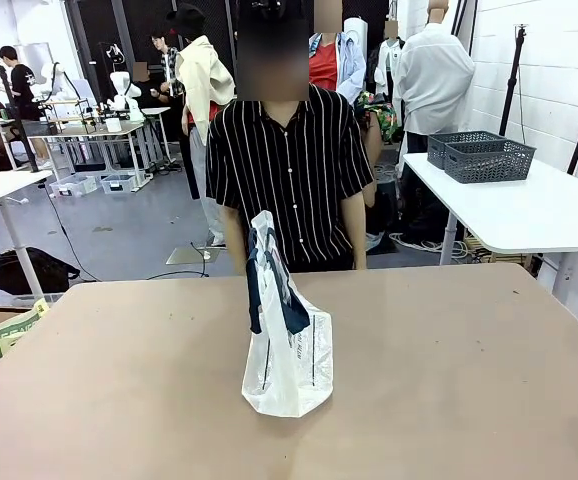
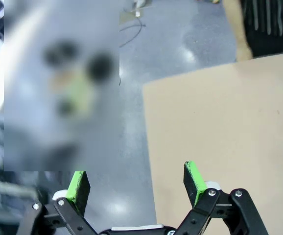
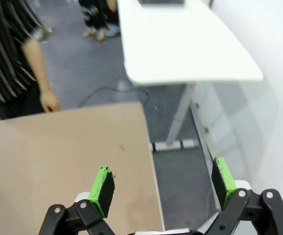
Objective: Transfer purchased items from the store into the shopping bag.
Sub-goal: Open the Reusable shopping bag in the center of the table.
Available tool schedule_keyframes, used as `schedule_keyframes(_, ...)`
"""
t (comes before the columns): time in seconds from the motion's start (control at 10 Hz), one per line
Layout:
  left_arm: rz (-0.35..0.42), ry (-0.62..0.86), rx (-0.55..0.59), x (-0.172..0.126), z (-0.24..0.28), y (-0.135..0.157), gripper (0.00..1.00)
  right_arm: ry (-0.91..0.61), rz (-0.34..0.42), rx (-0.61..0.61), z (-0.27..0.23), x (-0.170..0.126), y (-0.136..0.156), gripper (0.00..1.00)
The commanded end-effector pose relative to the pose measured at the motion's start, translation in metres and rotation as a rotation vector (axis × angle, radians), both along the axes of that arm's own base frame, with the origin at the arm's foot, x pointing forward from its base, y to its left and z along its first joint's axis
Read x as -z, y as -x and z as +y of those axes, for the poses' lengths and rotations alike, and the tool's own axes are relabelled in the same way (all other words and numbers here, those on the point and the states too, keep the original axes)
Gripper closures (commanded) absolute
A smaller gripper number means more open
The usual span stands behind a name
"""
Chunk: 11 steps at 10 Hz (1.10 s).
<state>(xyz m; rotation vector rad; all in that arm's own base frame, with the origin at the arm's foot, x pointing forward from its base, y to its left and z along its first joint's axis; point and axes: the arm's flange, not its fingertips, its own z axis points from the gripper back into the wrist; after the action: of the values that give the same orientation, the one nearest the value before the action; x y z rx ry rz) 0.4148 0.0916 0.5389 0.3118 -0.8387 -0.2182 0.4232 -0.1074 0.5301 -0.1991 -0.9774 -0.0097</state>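
The shopping bag [image 1: 287, 340], see-through whitish plastic with navy handles, stands upright and slightly slumped in the middle of the brown table [image 1: 449, 360]. A person in a striped shirt [image 1: 287, 170] stands behind it at the far edge, arms down. The store and the purchased items are out of view. My left gripper [image 2: 136, 183] is open with nothing between its green pads, hanging over the table's left edge with grey floor below. My right gripper [image 3: 162, 182] is open and holds nothing, above the table's right edge. The person's hand [image 3: 48, 102] hangs by the far edge.
A white side table [image 1: 529, 205] stands to the right, carrying dark grey lattice baskets [image 1: 481, 155]. A gap of floor separates it from the brown table. A black bag [image 1: 29, 270] lies on the floor at the left, with a box [image 1: 14, 325] nearer the table.
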Motion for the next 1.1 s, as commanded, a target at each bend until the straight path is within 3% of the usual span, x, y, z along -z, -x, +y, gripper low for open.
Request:
schedule_keyframes(0.0,-0.064,-0.16,0.254,-0.057,-0.058,-0.075,0.0,0.032,-0.049,-0.186,0.068,-0.072,-0.025,0.0)
schedule_keyframes(0.2,-0.009,-0.21,0.528,-0.088,-0.152,-0.15,0.0,-0.011,-0.037,-0.37,0.149,-0.114,-0.03,0.0)
schedule_keyframes(0.4,0.017,-0.126,0.691,-0.071,-0.244,-0.192,0.0,-0.092,0.01,-0.56,0.231,-0.132,-0.031,0.0)
schedule_keyframes(0.5,0.051,-0.11,0.73,-0.057,-0.278,-0.2,0.0,-0.056,0.063,-0.663,0.275,-0.128,-0.032,0.0)
schedule_keyframes(0.7,0.047,-0.046,0.702,-0.04,-0.302,-0.198,0.0,-0.003,0.141,-0.754,0.319,-0.115,-0.03,0.0)
schedule_keyframes(0.8,0.018,-0.098,0.725,-0.031,-0.318,-0.193,0.0,-0.071,0.043,-0.649,0.314,-0.123,-0.014,0.0)
schedule_keyframes(1.0,0.018,-0.098,0.725,-0.031,-0.318,-0.193,0.0,-0.071,0.043,-0.649,0.314,-0.123,-0.014,0.0)
